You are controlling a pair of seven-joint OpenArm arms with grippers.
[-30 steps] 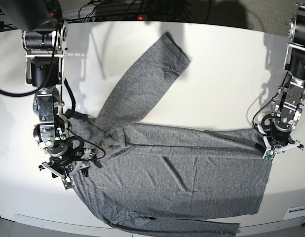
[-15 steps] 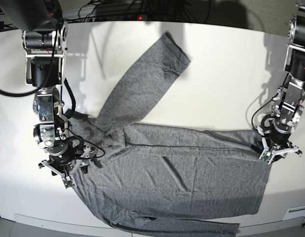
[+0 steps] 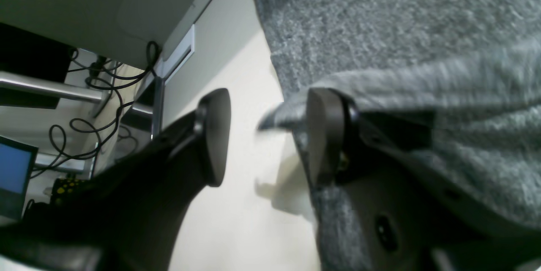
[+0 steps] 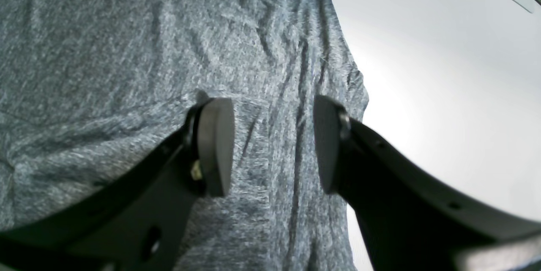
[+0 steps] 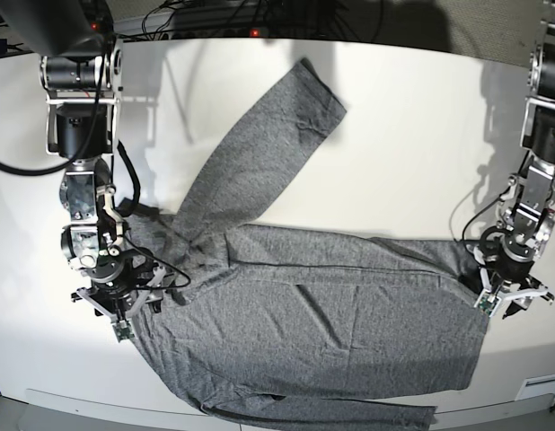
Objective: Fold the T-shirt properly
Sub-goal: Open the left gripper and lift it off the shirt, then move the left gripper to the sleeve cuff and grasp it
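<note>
Item: T-shirt (image 5: 331, 314), heather grey, long-sleeved, spread flat on the white table (image 5: 412, 135), one sleeve angled toward the far edge. Left gripper (image 5: 504, 301) at the hem corner, jaws apart, cloth draped over one finger, nothing clamped. Right gripper (image 5: 125, 305) over the shoulder end, jaws apart above fabric. Advice: close both grips evenly and pinch only the layers meant to lift.

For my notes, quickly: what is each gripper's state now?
Left gripper: open, heather-grey knit T-shirt hem draped on one finger.
Right gripper: open above it.
</note>
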